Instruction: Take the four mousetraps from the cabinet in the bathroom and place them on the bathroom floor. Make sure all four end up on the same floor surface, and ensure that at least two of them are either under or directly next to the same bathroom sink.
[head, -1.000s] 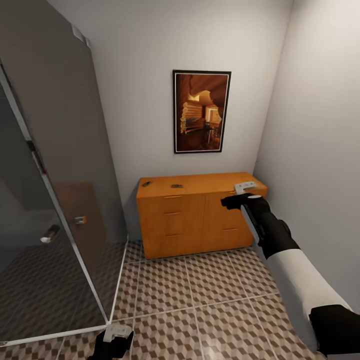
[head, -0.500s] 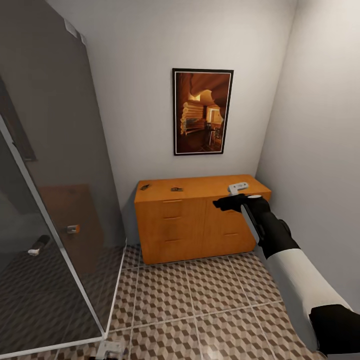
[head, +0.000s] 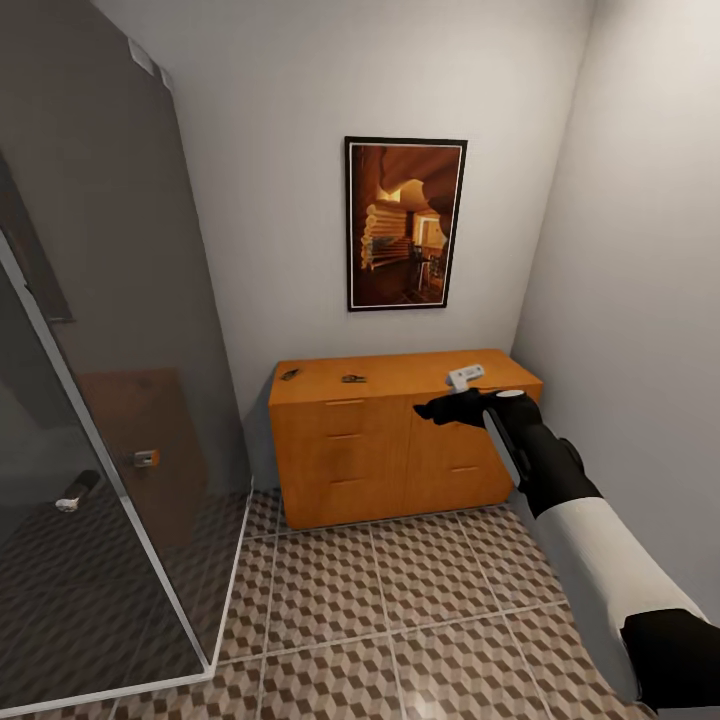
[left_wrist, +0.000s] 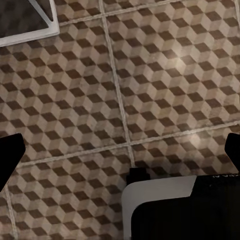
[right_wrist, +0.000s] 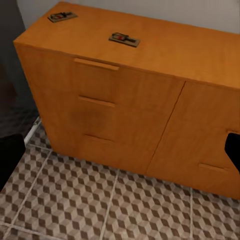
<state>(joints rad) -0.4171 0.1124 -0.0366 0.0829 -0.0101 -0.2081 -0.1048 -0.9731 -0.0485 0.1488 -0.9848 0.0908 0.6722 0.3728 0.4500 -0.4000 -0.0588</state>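
Right wrist view | our right jaws (head: 432, 408) spread, empty | left jaws (left_wrist: 120, 150) spread, empty | we should descend squarely over nearer mousetrap (right_wrist: 124, 39) on cabinet (right_wrist: 150, 100)

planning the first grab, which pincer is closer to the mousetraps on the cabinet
Right. The right pincer hovers by the cabinet, near the mousetraps; the left arm's camera looks down at the floor.

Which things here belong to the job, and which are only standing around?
Job:
- two small tan wooden mousetraps
- orange-brown wooden drawer cabinet
- cube-patterned tiled bathroom floor
- right end effector

Not needed:
- dark-framed wall picture
- grey glass shower screen
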